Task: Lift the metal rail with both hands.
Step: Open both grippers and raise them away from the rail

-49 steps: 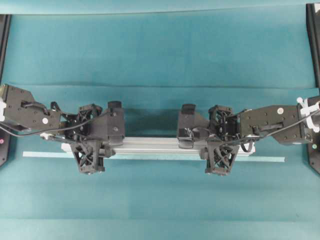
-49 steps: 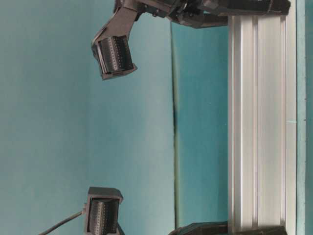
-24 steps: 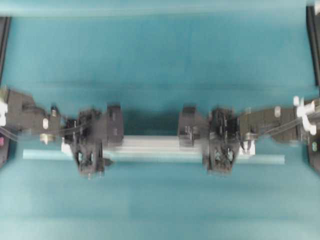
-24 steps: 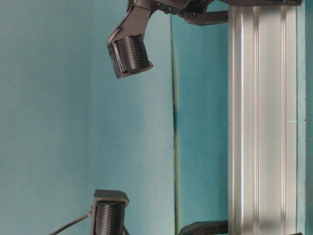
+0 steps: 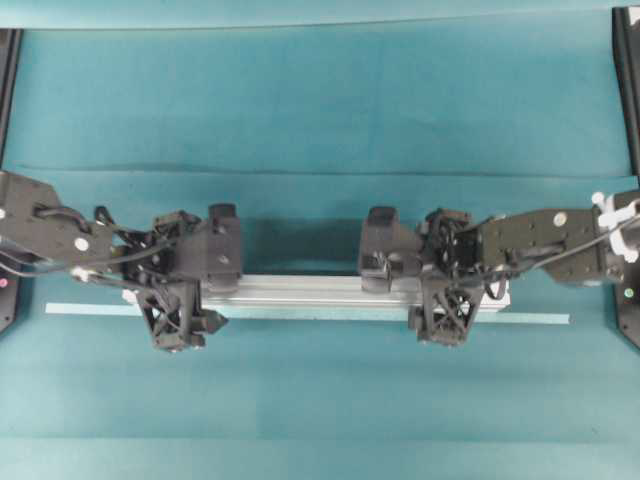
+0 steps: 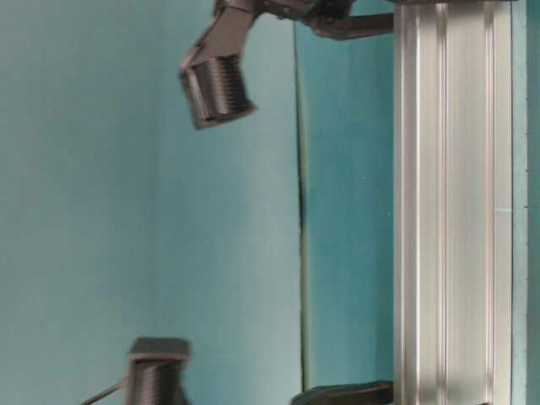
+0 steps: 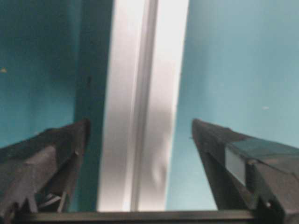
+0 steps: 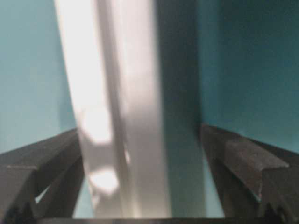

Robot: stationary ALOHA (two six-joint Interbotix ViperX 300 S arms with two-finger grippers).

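Left gripper (image 7: 140, 154): wrist view, fingers (image 7: 51, 158) spread wide, straddling the metal rail (image 7: 142, 102) with bare cloth showing on both sides; nothing gripped

Right gripper (image 8: 140, 158): wrist view, fingers (image 8: 243, 158) likewise wide apart; rail close by the left finger, contact not discernible; clear gap to the right finger

Metal rail, overhead view (image 5: 310, 290): lies flat and lengthwise across mid-table on the teal cloth (image 5: 320, 100), left gripper (image 5: 185, 305) above one end, right gripper (image 5: 440, 300) above the other

Pale flat strip (image 5: 300, 315): just beside the rail's near edge, parallel, extending past both rail ends
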